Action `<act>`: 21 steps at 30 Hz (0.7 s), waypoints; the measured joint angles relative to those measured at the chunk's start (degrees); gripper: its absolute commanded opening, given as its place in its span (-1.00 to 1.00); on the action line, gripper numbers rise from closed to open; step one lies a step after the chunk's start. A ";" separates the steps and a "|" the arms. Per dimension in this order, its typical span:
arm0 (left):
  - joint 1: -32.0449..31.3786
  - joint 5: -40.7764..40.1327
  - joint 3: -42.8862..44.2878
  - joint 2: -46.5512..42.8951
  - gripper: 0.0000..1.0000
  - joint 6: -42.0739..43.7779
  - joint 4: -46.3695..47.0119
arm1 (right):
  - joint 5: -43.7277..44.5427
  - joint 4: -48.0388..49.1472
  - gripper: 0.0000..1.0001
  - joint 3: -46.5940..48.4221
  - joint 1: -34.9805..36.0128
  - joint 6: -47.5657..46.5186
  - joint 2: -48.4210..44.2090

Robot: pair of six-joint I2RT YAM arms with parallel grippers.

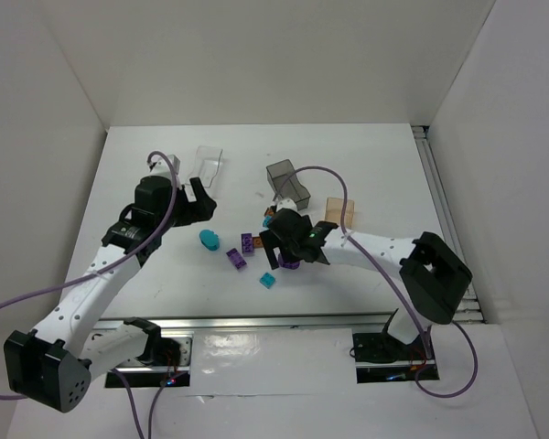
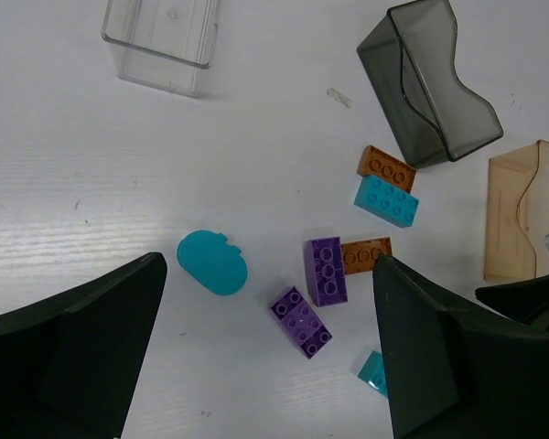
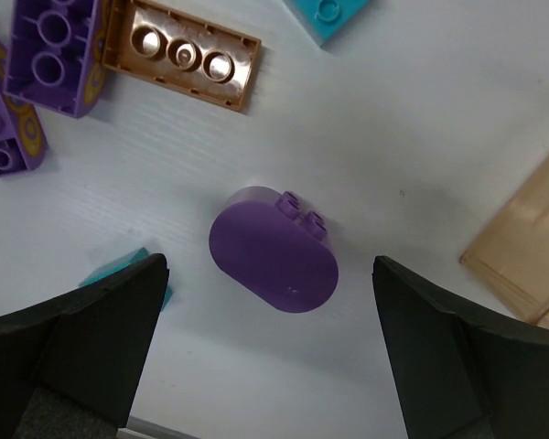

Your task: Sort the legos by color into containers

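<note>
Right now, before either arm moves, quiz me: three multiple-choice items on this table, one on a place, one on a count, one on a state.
1. Which lego lies between the fingers of the right hand?
A) a teal oval
B) the purple oval
C) an orange-brown brick

2. How many purple rectangular bricks show in the left wrist view?
A) one
B) two
C) four

3. The left hand is:
A) open and empty
B) shut on a brick
C) shut on a bin

Answers:
1 B: in the right wrist view it sits centred under the open jaws.
2 B: two studded purple ones lie close together.
3 A: its fingers stand wide apart, gripping nothing.
</note>
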 measured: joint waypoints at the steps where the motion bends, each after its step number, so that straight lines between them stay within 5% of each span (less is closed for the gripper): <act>1: 0.00 0.04 0.00 0.09 1.00 0.00 -0.07 | -0.72 0.20 1.00 0.02 -0.02 -0.76 0.74; 10: 0.00 0.72 0.13 0.11 1.00 -0.02 -1.20 | -5.75 0.33 0.94 0.48 -0.76 -8.50 5.38; 21: 0.00 1.95 0.94 0.81 1.00 -0.04 -1.66 | -8.72 2.38 0.35 -0.02 -6.03 -12.07 7.91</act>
